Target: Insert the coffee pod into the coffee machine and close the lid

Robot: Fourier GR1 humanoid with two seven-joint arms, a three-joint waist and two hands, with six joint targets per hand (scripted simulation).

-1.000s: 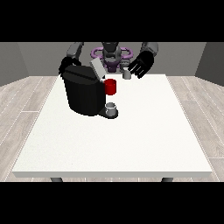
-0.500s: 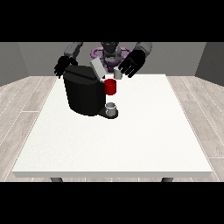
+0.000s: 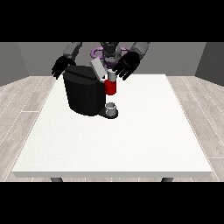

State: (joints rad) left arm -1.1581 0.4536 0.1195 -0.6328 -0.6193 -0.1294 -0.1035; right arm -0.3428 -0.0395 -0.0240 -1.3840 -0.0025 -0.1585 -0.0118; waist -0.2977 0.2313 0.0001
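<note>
Coffee pod (image 3: 112,76): small pale cylinder, upright, held by the hand at the view's right just above the red brewing head (image 3: 111,87) on the right side of the coffee machine (image 3: 84,92). It is not yet seated in its slot. Judged light and rigid, with a thin wall that could dent and a smooth side that may slip; best taken across its side wall or pressed straight down on its flat top.

Coffee machine: black, bulky body on the far left part of the white table (image 3: 131,140). Judged heavy enough to stay put under a light push.

Lid (image 3: 98,69): grey flap, raised and tilted, hinged on top of the machine just left of the pod. Not yet closed. Stiff; likely best pushed down on its upper free edge.

Cup (image 3: 111,107): small grey vessel on the machine's base, directly below the red head.

Hand at the view's right (image 3: 126,65): fingers extended, holding the pod, just right of and above it, near the lid.

Hand at the view's left (image 3: 62,67): fingers hanging extended, holding nothing, at the machine's far left corner; contact cannot be told.
</note>
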